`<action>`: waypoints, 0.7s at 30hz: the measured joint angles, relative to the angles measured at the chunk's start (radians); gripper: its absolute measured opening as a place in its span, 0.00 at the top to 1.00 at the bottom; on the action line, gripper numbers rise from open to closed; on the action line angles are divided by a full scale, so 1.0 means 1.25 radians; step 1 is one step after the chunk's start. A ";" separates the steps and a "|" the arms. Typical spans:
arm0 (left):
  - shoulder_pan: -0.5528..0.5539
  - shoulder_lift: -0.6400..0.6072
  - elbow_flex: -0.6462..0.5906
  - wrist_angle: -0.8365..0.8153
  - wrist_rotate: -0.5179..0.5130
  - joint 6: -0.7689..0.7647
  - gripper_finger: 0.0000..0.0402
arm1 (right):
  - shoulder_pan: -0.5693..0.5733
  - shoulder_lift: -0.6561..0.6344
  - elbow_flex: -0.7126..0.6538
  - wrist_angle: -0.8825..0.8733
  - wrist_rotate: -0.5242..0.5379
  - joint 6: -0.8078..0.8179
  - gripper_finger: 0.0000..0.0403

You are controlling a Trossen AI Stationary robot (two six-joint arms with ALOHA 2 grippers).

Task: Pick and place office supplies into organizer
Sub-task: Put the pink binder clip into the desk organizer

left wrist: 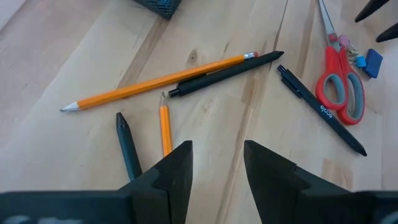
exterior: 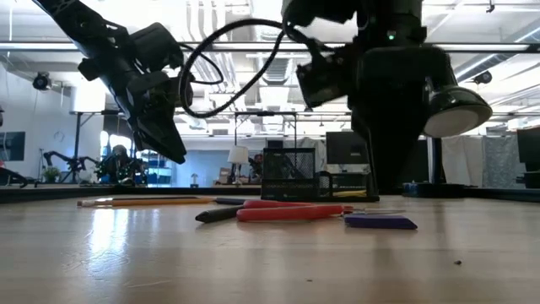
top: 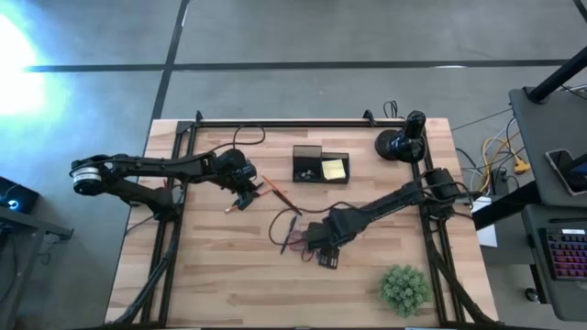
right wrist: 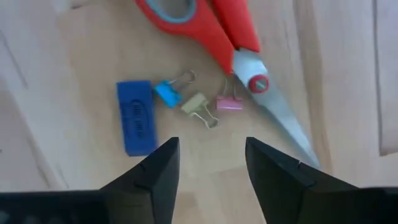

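Two arms worked over the wood bench (top: 211, 284), largest item in view. Organizer (top: 308, 162) sat at the far middle, yellow sticky pad (top: 334, 170) in its right-hand section. Potted plant (top: 404, 289) stood near the front right corner. Left claw (left wrist: 214, 165) hung open and empty above the loose pens, left of the organizer. Right claw (right wrist: 208, 165) hung open and empty, low over the small items near bench centre. Red scissors (right wrist: 211, 31) lay flat just beyond its fingers. Long orange pencil (left wrist: 155, 81) lay touching a black pen (left wrist: 227, 73). Blue eraser (right wrist: 137, 117) lay beside three tiny binder clips (right wrist: 198, 102): blue, tan, pink.
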 joint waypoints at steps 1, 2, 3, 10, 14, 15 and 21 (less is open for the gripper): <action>0.000 0.000 0.000 0.000 0.000 0.001 0.68 | 0.000 0.000 -0.005 0.005 0.000 0.005 0.58; 0.000 0.000 -0.001 0.000 0.000 0.001 0.68 | -0.001 0.000 -0.009 0.014 0.000 0.008 0.59; 0.000 0.000 -0.001 0.000 0.000 0.001 0.68 | -0.003 0.000 -0.012 0.027 0.001 0.009 0.59; 0.000 0.000 -0.002 0.000 0.000 0.003 0.68 | -0.013 0.000 -0.027 0.093 -0.029 0.008 0.63; 0.000 0.000 -0.002 -0.001 0.000 0.003 0.68 | -0.013 0.002 -0.037 0.099 -0.042 0.008 0.66; 0.000 0.000 -0.002 -0.001 0.000 0.003 0.68 | -0.015 0.003 -0.038 0.099 -0.043 0.008 0.66; 0.000 0.000 -0.005 0.000 0.000 0.004 0.68 | -0.026 0.005 -0.040 0.094 -0.042 0.021 0.69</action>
